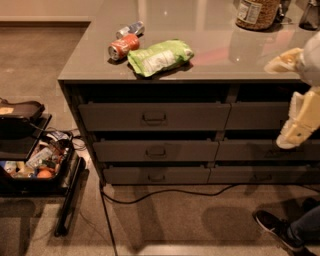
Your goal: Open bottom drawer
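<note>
The bottom drawer (156,175) is the slimmest grey-brown front at the foot of the left column, with a small dark loop handle (156,178) at its centre. It stands closed, level with the taller drawer fronts (155,150) above it. My gripper (294,134), cream-coloured, hangs at the right edge of the camera view in front of the right column, about level with the middle row. It is well to the right of and above the bottom drawer's handle, touching nothing that I can see.
On the grey countertop (90,60) lie a red can (123,46), a silver can (130,29) and a green bag (159,56); a jar (257,10) stands at the back right. A black cable (165,192) runs across the floor. A black cart (30,160) stands left; a person's shoe (272,227) is at lower right.
</note>
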You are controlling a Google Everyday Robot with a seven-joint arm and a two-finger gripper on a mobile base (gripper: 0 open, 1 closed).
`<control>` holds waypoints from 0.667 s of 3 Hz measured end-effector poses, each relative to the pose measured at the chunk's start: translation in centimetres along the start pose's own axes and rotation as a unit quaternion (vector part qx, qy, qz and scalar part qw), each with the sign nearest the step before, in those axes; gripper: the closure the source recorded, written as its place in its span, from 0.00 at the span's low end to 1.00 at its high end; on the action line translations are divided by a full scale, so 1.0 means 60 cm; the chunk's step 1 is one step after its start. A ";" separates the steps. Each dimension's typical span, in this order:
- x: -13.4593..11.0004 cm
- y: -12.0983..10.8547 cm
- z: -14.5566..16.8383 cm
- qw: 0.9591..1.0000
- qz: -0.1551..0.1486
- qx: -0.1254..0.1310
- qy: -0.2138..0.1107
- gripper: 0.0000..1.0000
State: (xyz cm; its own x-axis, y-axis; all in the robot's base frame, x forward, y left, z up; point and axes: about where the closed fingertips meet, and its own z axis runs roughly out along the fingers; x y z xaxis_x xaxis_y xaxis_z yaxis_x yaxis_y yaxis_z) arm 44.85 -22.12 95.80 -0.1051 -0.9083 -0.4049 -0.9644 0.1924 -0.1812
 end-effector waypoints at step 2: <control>-0.006 0.035 0.032 1.000 0.002 0.010 -0.005 0.00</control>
State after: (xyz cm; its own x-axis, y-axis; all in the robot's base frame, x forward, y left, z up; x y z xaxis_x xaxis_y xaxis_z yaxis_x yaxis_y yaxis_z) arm 43.34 -20.70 93.83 -0.1057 -0.9043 -0.4137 -0.9589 0.2028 -0.1983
